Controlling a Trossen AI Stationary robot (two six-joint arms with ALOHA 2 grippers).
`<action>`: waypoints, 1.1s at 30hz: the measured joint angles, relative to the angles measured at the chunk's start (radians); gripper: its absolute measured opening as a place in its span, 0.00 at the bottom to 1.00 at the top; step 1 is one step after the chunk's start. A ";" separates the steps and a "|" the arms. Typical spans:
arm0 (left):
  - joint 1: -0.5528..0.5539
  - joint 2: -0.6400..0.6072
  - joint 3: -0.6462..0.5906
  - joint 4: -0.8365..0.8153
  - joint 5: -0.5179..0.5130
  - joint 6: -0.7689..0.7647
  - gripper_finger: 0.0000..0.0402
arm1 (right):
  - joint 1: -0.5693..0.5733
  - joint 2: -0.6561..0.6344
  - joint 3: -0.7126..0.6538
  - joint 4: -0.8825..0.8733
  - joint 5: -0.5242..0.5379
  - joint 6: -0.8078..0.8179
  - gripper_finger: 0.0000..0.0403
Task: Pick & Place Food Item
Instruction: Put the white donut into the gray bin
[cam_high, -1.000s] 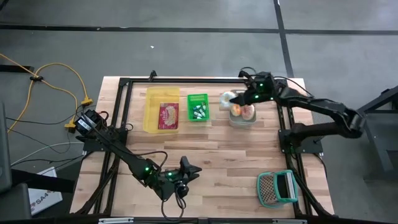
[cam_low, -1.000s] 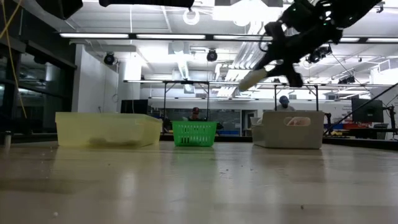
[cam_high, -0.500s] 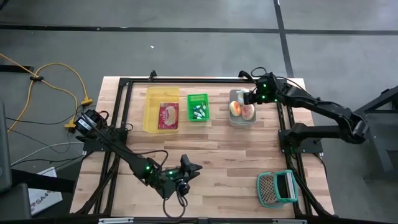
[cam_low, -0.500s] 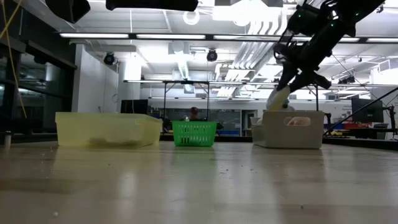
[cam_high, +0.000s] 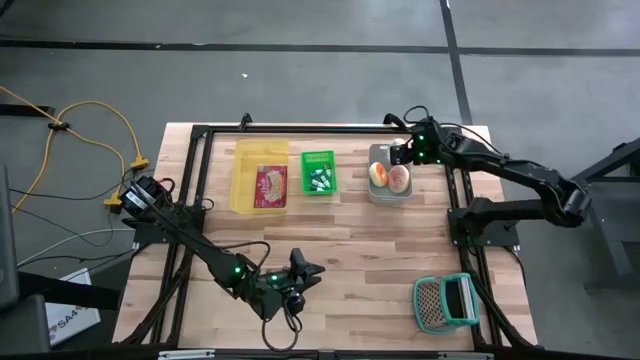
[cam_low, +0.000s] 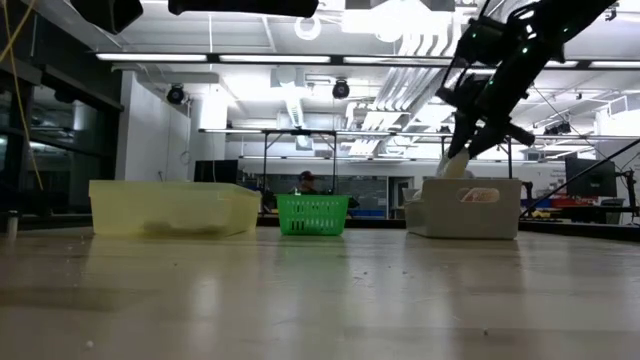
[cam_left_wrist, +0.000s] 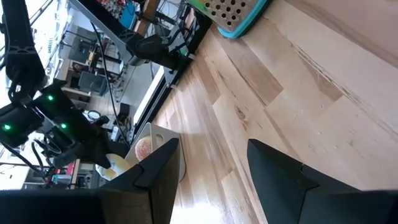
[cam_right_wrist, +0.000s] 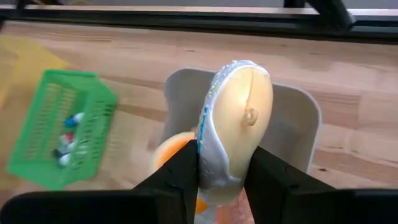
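Observation:
My right gripper (cam_high: 400, 156) (cam_right_wrist: 225, 186) hangs over the far end of a grey bin (cam_high: 389, 194) (cam_right_wrist: 298, 124) at the back right of the table. It is shut on a pale cream, oval food item with a whitish rim (cam_right_wrist: 239, 118) (cam_low: 455, 165). Peach-coloured round foods (cam_high: 390, 178) (cam_right_wrist: 174, 155) lie in the bin. In the low view the item hangs just above the bin's rim (cam_low: 470, 182). My left gripper (cam_high: 302, 270) (cam_left_wrist: 214, 180) waits open near the table's front edge, holding nothing. My right gripper pinches the pale food item between its two fingers, one on each long side near the end closest to the wrist (cam_right_wrist: 211, 171). The fingers slant down from above and lie along the item, which sticks out past them. It is lifted clear above the bin.
A yellow bin (cam_high: 244, 180) with a red packet (cam_high: 271, 186) and a green basket (cam_high: 318, 172) of small items stand at the back left and middle. A teal perforated basket (cam_high: 445, 302) sits at the front right. Bare wood lies between.
My right gripper has swung from beyond the grey bin's far-left corner toward the table's right, over the bin, and has tipped downward. The pale food item has gone with it, from nearly level and high to pointing down just above the bin.

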 joint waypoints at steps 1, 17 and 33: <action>0.000 0.000 0.000 0.000 0.000 -0.003 0.45 | 0.000 0.016 0.000 0.006 0.007 0.000 0.25; -0.004 0.000 0.000 -0.003 0.000 -0.018 0.45 | 0.000 0.197 0.000 0.070 -0.017 0.002 0.25; -0.004 0.000 0.000 -0.004 0.000 -0.025 0.45 | 0.000 0.197 0.000 0.052 -0.023 -0.034 0.26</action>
